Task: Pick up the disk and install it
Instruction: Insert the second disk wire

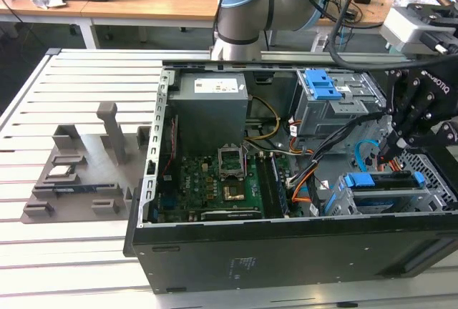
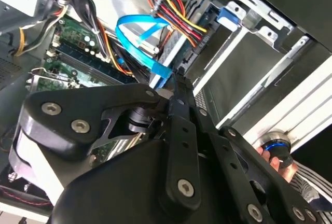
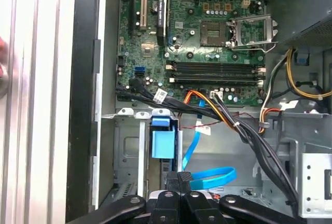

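Black metal claw (image 1: 395, 153) hangs inside the open computer case, fingers pressed together just above the blue-framed silver disk (image 1: 379, 181), which sits in the grey drive cage (image 1: 429, 196) near the case's front wall. Beyond lies the green motherboard (image 1: 215, 180), then the slatted aluminium worktop (image 1: 71, 94).

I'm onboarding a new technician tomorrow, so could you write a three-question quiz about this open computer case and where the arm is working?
1. True or false: the gripper is over the end of the case toward the exterior view's right, just above the blue-framed disk sitting in the drive cage.
2. Multiple choice: in the first wrist view, the flat ribbon-like cable looping just ahead of the gripper is A) yellow, B) light blue, C) white.
3. Fill in: on the slatted table, toward the exterior view's left of the case, sits a grey ______ holding spare parts.

Key: 1 true; 2 B; 3 fixture (parts holder).
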You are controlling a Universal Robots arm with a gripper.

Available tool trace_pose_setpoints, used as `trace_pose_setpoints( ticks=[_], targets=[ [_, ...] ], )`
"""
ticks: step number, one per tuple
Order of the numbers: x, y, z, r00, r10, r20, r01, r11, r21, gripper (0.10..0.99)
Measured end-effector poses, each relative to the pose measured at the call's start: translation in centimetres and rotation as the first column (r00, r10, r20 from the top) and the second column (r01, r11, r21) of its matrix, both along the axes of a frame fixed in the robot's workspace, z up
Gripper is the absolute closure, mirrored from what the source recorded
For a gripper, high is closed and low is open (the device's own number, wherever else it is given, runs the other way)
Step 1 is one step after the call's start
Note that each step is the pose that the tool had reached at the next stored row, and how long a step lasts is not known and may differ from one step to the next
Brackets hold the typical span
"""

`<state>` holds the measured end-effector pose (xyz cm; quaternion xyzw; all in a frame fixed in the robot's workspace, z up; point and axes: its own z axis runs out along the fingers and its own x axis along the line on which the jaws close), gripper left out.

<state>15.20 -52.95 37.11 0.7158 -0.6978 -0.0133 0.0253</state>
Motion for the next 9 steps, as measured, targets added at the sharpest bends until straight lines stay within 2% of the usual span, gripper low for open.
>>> trace_pose_setpoints(
  ticks=[2, 6, 7, 8, 9],
  targets=[
    [0.04, -0.21, -0.63, 1.0000, 0.000, -0.0001, 0.000, 1.0000, 0.000, 0.980],
    [0.32, -0.23, -1.27, 1.0000, 0.000, -0.0001, 0.000, 1.0000, 0.000, 0.980],
    [0.45, -0.41, -1.74, 1.0000, 0.000, -0.0001, 0.000, 1.0000, -0.001, 0.980],
    [0.56, -0.80, -1.83, 1.0000, 0.000, -0.0001, 0.000, 1.0000, -0.001, 0.980],
    [0.67, -0.87, -1.97, 1.0000, 0.000, -0.0002, 0.000, 1.0000, -0.001, 0.980]
  ],
)
